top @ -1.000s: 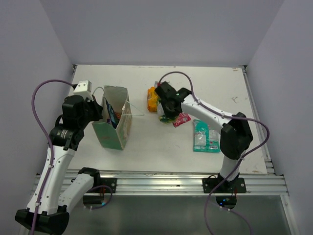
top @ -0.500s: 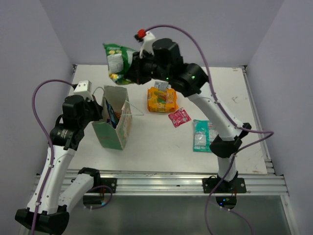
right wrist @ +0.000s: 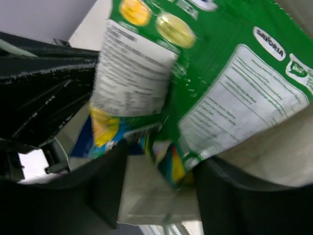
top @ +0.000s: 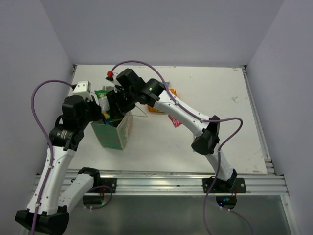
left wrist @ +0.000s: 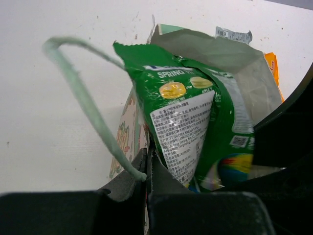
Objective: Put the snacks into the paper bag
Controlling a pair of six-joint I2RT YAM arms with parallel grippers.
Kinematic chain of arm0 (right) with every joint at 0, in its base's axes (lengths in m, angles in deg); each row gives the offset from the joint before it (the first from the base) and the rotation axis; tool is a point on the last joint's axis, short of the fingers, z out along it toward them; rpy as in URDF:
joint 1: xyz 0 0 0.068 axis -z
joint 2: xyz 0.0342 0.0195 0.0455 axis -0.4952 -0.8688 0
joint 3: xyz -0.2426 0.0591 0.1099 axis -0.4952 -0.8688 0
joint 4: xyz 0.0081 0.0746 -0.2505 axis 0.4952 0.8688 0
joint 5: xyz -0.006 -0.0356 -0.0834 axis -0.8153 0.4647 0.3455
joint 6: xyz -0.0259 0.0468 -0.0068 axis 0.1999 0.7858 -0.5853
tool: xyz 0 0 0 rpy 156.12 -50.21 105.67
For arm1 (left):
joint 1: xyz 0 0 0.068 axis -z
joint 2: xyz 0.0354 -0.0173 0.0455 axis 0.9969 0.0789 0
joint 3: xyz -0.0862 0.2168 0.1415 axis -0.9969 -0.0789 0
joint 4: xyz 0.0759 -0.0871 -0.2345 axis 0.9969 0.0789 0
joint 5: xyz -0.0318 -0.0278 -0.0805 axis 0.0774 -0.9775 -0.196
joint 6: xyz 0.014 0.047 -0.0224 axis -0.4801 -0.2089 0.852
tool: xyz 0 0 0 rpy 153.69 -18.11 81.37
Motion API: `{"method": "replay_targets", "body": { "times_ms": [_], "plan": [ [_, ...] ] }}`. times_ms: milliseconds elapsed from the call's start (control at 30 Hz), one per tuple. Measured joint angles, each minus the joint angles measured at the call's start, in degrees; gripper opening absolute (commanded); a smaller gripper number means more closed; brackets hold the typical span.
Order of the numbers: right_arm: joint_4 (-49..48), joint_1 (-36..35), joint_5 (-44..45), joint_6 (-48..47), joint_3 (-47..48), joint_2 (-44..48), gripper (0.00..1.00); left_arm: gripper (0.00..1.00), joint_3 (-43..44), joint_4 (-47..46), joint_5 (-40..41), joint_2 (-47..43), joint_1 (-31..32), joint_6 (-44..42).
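The left pincer (left wrist: 147, 164) clamps the rim of the pale green paper bag (top: 116, 134), while the right pincer (right wrist: 159, 166) stands part-open around a shiny green snack packet (left wrist: 183, 107) in its mouth.

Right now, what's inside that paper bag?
A green snack packet stands in the paper bag, top poking out. Under it a blue-and-yellow packet peeks through. Anything deeper is covered.

White table (top: 234, 122) bears the paper bag (top: 115, 134), orange packet (top: 155, 108) and red packet (top: 174, 121).

"SPRING" on the green packet (left wrist: 186, 122)
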Motion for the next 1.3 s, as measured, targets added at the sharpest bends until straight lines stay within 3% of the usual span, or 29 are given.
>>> {"method": "replay_targets", "body": {
  "times_ms": [100,400,500,633,800,967,1100,1133,1167,1233,1300],
  "plan": [
    [0.79,-0.22,1.33,-0.57,-0.48,0.92,0.76,0.0,0.0,-0.04,0.02,-0.2,0.0,-0.02],
    [1.4,0.98,10.8,-2.4,-1.55,9.99,0.84,0.0,0.0,-0.35,-0.07,-0.37,0.0,-0.02],
    [-1.07,4.35,12.31,-2.34,-8.96,17.81,0.84,0.0,-0.24,-0.39,0.33,-0.74,0.0,-0.09],
    [-5.95,16.7,14.6,-2.43,-17.59,22.43,0.84,0.0,-1.4,-0.66,1.18,-1.66,0.0,-0.13],
    [-9.46,24.92,17.68,-3.52,-17.62,12.37,0.84,0.0,-2.47,-1.29,1.95,-2.95,0.0,-0.13],
    [-9.31,25.42,19.26,-4.98,-10.64,-4.39,0.84,0.0,-2.82,-1.33,2.54,-3.41,0.0,-0.13],
    [-8.68,25.4,20.15,-5.6,-11.39,-11.43,0.8,0.0,-2.82,-1.33,3.1,-3.43,0.0,-0.15],
    [-9.29,25.42,20.31,-5.64,-12.72,-11.63,0.76,0.0,-2.82,-1.33,3.23,-3.43,0.0,-0.15],
    [-10.58,25.42,20.41,-5.79,-14.19,-11.23,0.46,0.0,-2.82,-1.33,3.32,-3.43,0.0,-0.15],
    [-12.72,25.38,21.07,-6.86,-17.33,-9.42,0.01,0.0,-2.82,-1.31,3.45,-3.52,0.0,-0.15],
    [-13.68,25.42,22.64,-7.15,-19.87,-7.48,0.0,0.0,-2.82,-1.29,3.61,-3.58,0.0,-0.15]
  ]
}}
